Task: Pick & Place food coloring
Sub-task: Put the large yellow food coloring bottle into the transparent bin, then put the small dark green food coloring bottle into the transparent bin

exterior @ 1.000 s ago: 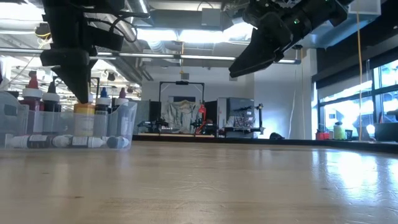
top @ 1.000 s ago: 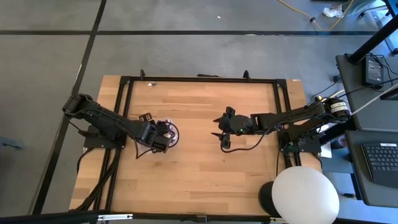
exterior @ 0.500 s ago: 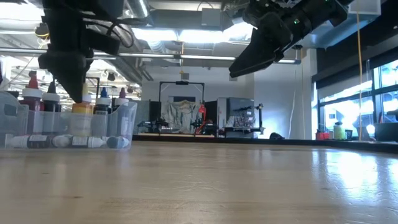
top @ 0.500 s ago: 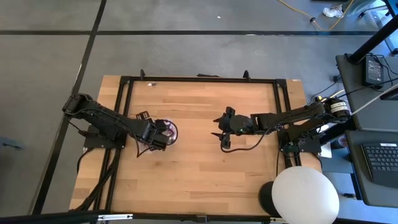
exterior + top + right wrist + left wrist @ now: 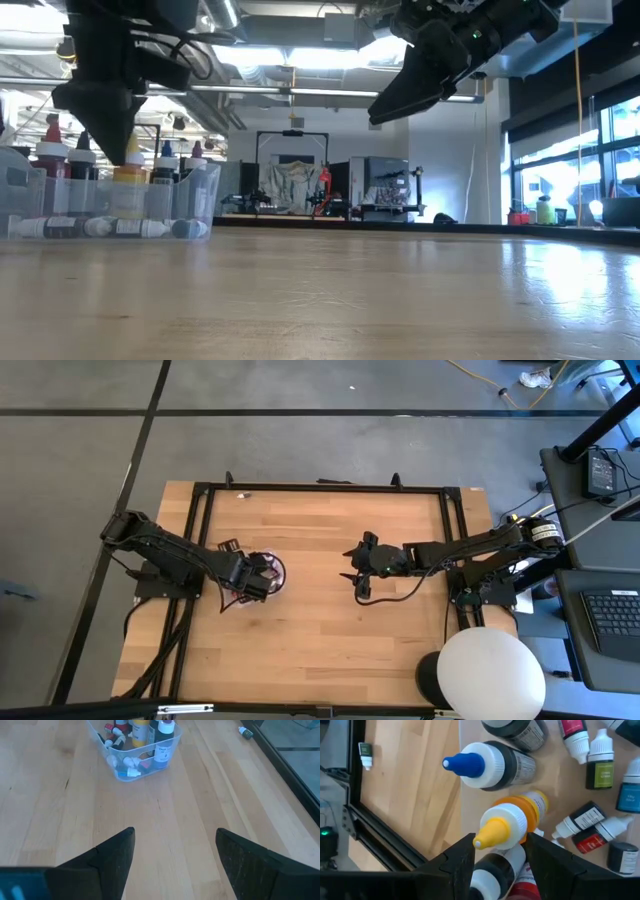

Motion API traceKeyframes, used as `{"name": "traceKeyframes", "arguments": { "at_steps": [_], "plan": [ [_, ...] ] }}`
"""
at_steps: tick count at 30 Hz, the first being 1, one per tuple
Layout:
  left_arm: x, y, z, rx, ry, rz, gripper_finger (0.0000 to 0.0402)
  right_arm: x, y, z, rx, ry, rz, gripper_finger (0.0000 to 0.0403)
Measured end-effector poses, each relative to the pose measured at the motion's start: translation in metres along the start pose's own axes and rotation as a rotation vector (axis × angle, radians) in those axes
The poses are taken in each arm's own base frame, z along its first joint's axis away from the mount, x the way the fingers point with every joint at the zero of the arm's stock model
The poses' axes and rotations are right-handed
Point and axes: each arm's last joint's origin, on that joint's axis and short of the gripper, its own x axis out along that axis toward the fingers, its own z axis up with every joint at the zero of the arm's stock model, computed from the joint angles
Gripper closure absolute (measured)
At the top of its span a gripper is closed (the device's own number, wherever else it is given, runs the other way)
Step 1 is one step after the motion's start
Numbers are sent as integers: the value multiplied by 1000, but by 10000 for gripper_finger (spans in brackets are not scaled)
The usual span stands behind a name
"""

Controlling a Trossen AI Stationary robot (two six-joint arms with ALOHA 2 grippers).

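A clear plastic tray (image 5: 272, 570) on the table's left half holds the food coloring bottles, some upright and some lying flat. My left gripper (image 5: 500, 855) hangs open just over them, slanting down. Its fingers stand on either side of the yellow nozzle (image 5: 492, 830) of an upright orange bottle (image 5: 130, 188). A white-capped dark bottle (image 5: 487, 875) shows between them lower down. A blue-tipped bottle (image 5: 485, 764) stands beside these. My right gripper (image 5: 357, 571) hovers open high over the table's middle, holding nothing. My left gripper's fingers (image 5: 462, 862) flank the orange bottle's yellow nozzle from above, slanting down; I cannot tell whether they touch it. The bottle stands upright in the tray.
One small green bottle (image 5: 245, 732) lies alone near the table's far edge by the black frame rail (image 5: 320, 488). Bare wood stretches between the tray and the near edge. A white round object (image 5: 490, 672) sits off the near right corner.
My left gripper has tipped a little over the tray, its fingertips swinging level toward the table's left, off the orange bottle's top. The bottles stay where they were.
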Motion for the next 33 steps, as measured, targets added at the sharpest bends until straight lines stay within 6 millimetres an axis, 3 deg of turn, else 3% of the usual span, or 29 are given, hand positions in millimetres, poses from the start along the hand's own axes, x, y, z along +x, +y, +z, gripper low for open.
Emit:
{"name": "traceKeyframes", "arguments": {
  "at_steps": [8, 17, 22, 28, 33],
  "plan": [
    [-3, 5, -3, 14, 35, 48, 232, 0, 0, 0, 0, 0, 0, 123],
    [-34, 19, 8, 24, -46, 100, 233, 0, 0, 0, 0, 0, 0, 123],
    [-60, 48, 0, -59, -236, 142, 231, 0, 0, -1, -2, 6, 0, 123],
    [-82, 86, -17, -155, -410, 59, 235, 0, 0, -1, -4, 11, 0, 123],
    [-91, 121, -25, -413, -578, 102, 231, 0, 0, -1, -14, 9, -1, 123]
  ]
}}
